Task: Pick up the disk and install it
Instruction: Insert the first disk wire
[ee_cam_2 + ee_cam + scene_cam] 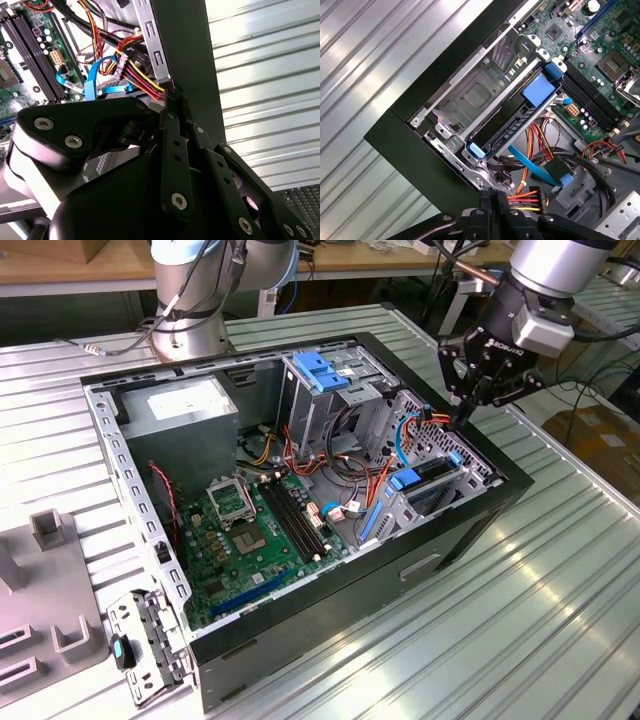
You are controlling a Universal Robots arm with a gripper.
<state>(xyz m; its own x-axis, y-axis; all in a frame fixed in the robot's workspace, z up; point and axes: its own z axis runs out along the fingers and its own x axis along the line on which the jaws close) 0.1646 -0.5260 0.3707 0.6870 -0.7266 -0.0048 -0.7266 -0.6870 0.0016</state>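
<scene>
Disk (512,127) sitting in its bay w/ blue rails, just below end effector (462,418), whose fingers are pressed together, gripping red-yellow wires, hovering over PC case (480,510) edge.

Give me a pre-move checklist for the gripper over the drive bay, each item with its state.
1. Gripper empty: not ok, shut on the red-yellow wires.
2. Disk in its bay: ok, it lies in the metal cage.
3. Disk fully seated: cannot tell.
4. Gripper clear of the red-yellow wires: not ok, they are in its grip.
5. Computer case open: ok.
</scene>
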